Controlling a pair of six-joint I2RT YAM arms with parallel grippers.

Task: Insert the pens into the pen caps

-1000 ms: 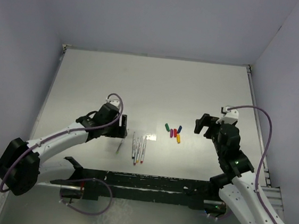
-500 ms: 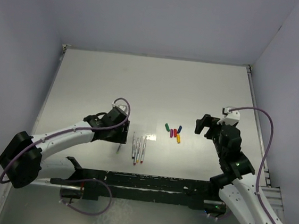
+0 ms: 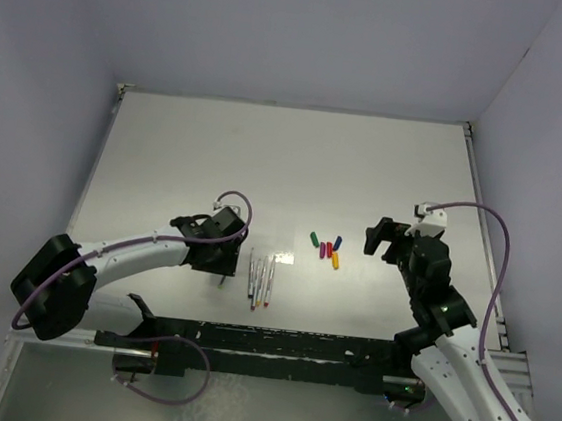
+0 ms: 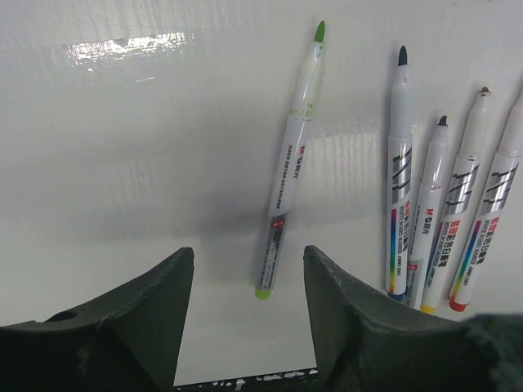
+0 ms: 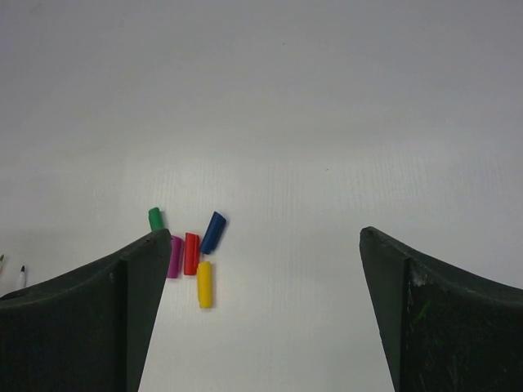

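Note:
A green-tipped pen (image 4: pixel 290 171) lies apart from the other pens on the white table. Its blunt rear end sits between the jaws of my left gripper (image 4: pixel 248 253), which is open and touches nothing. Several more pens (image 4: pixel 433 212) lie side by side to the right, seen from above as a small row (image 3: pixel 261 279). Green (image 5: pixel 155 218), magenta (image 5: pixel 175 256), red (image 5: pixel 191 253), blue (image 5: pixel 213 232) and yellow (image 5: pixel 204 284) pen caps cluster together (image 3: pixel 325 247). My right gripper (image 5: pixel 260 237) (image 3: pixel 377 236) hangs wide open and empty, just right of the caps.
A black rail (image 3: pixel 277 346) runs along the table's near edge, just on the near side of the left gripper. Grey walls close in the table on the left, back and right.
My left gripper has moved toward the near edge and down over the green-tipped pen's rear end, its jaws narrowing. The right arm has hardly moved.

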